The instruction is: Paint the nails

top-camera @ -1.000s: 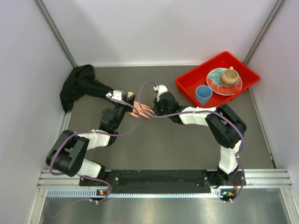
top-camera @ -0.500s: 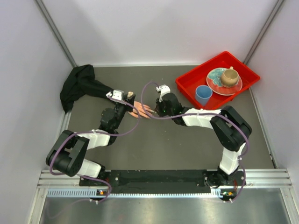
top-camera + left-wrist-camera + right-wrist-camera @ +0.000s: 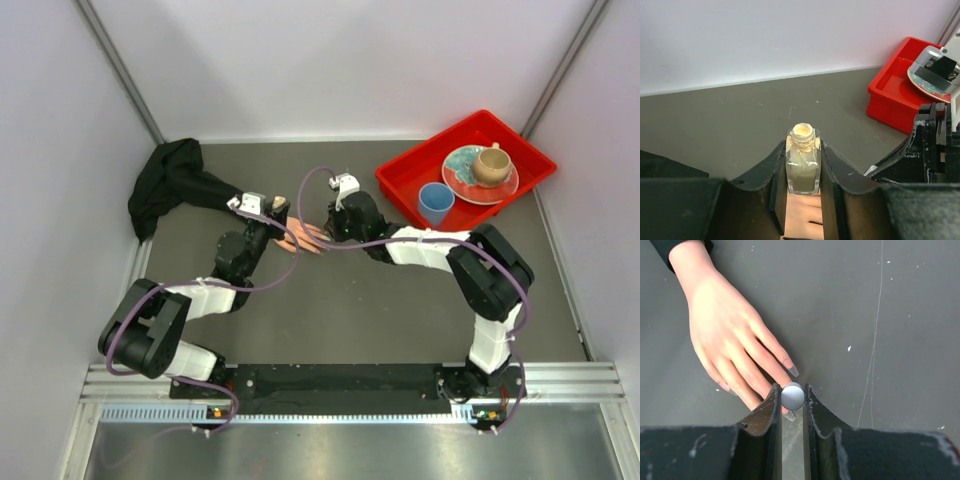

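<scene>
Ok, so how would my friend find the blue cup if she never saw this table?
Go to the far right corner of the table, where a red tray sits. The blue cup stands at the tray's near end, straight on its red floor. Its neighbour, a tan mug, sits on a greenish plate, so the cup is the only blue thing there.

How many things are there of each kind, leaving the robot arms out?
Mannequin hand: 1
Polish bottle: 1
Bottle cap: 1
Red tray: 1
Plate: 1
Cups: 2, blue cup and tan cup
Total: 7
</scene>
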Controlling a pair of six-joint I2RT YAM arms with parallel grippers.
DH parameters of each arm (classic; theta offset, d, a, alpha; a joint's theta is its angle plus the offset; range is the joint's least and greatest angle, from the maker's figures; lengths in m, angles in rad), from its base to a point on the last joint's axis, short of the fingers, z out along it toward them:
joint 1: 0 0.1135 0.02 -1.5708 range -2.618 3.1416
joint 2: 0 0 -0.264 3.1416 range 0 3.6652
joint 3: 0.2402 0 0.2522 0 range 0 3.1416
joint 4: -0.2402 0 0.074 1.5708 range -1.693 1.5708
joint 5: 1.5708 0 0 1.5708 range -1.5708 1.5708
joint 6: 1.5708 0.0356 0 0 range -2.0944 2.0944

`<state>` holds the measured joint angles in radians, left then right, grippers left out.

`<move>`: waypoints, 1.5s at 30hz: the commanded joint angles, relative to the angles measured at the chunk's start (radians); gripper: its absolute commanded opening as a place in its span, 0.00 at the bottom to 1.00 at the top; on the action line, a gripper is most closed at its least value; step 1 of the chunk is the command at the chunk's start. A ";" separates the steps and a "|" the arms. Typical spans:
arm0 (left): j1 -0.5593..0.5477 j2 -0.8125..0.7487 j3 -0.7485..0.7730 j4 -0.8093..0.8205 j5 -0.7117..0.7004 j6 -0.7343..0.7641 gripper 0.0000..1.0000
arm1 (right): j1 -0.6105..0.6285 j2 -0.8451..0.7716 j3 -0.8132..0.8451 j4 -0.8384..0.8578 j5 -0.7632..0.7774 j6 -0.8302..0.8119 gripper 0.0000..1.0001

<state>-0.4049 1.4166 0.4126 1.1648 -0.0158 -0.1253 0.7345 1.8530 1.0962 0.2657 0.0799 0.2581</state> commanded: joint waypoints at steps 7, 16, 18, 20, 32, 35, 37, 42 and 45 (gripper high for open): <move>0.006 -0.001 0.035 0.047 0.011 0.000 0.00 | -0.004 0.041 0.060 0.026 -0.031 0.007 0.00; 0.006 -0.004 0.034 0.045 0.011 0.001 0.00 | -0.006 0.043 0.060 0.018 -0.023 0.007 0.00; 0.006 -0.004 0.034 0.044 0.011 0.003 0.00 | -0.006 0.035 0.051 0.020 -0.020 0.007 0.00; 0.006 -0.005 0.034 0.045 0.011 0.003 0.00 | -0.006 0.031 0.044 0.023 -0.016 0.007 0.00; 0.006 -0.001 0.035 0.044 0.011 0.003 0.00 | -0.017 0.011 0.008 0.024 -0.014 0.021 0.00; 0.006 -0.001 0.035 0.042 0.011 0.003 0.00 | -0.015 0.002 -0.004 0.029 -0.014 0.026 0.00; 0.006 -0.001 0.035 0.042 0.011 0.003 0.00 | -0.017 -0.002 -0.010 0.029 -0.014 0.024 0.00; 0.006 0.001 0.035 0.042 0.011 0.003 0.00 | -0.015 -0.009 -0.021 0.030 -0.015 0.027 0.00; 0.006 0.001 0.035 0.042 0.011 0.001 0.00 | -0.015 -0.015 -0.025 0.032 -0.014 0.027 0.00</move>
<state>-0.4042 1.4162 0.4133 1.1580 -0.0158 -0.1253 0.7280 1.8915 1.0775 0.2615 0.0593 0.2737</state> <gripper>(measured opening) 0.315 0.125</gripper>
